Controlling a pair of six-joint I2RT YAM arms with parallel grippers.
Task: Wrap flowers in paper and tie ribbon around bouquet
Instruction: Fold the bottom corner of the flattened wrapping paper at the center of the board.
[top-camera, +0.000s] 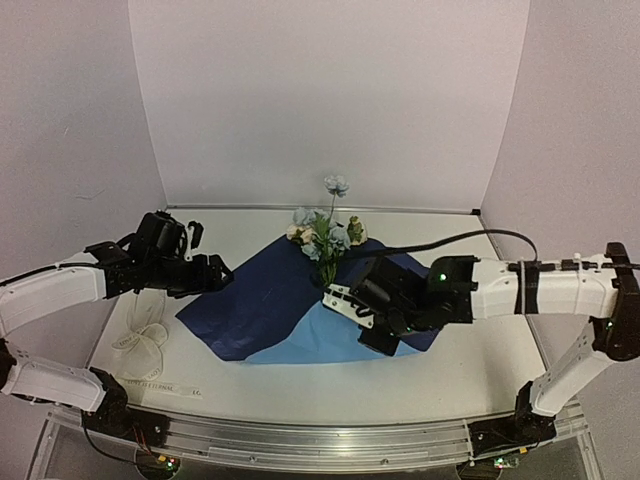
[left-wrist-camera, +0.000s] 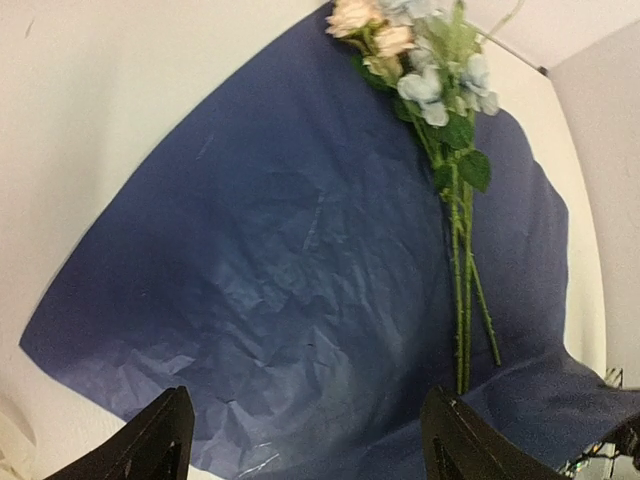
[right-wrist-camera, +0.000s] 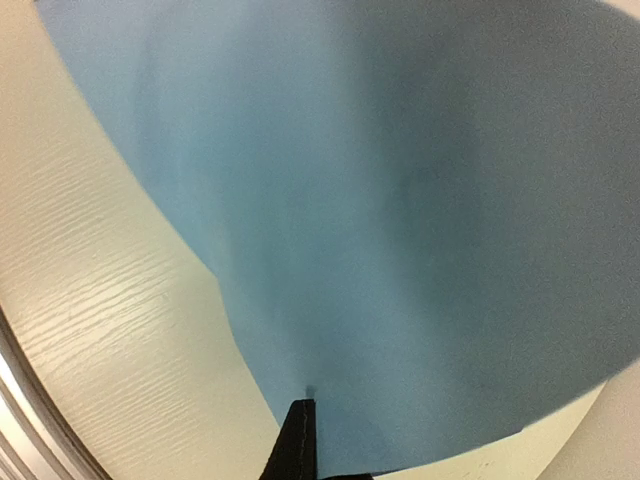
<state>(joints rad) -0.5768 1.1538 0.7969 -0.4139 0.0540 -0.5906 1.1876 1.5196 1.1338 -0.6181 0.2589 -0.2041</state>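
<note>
The paper (top-camera: 258, 300) lies spread in mid-table, dark face up, with a lighter blue flap (top-camera: 310, 342) turned over at its near side. The flowers (top-camera: 325, 238) lie on its far part, blooms toward the back wall. In the left wrist view the blooms (left-wrist-camera: 420, 60) and thin stems (left-wrist-camera: 462, 280) rest on the dark paper (left-wrist-camera: 280, 260). My left gripper (top-camera: 218, 272) (left-wrist-camera: 310, 450) hovers open over the paper's left corner, holding nothing. My right gripper (top-camera: 342, 298) (right-wrist-camera: 300, 428) is shut, pinching the light blue paper (right-wrist-camera: 400, 200) beside the stems. The ribbon (top-camera: 140, 345) lies coiled at the left.
One ribbon end (top-camera: 155, 386) runs along the near left table edge. White walls enclose the table on three sides. A black cable (top-camera: 450, 240) arcs over the right arm. Bare wood-grain table (right-wrist-camera: 90, 300) shows left of the lifted paper.
</note>
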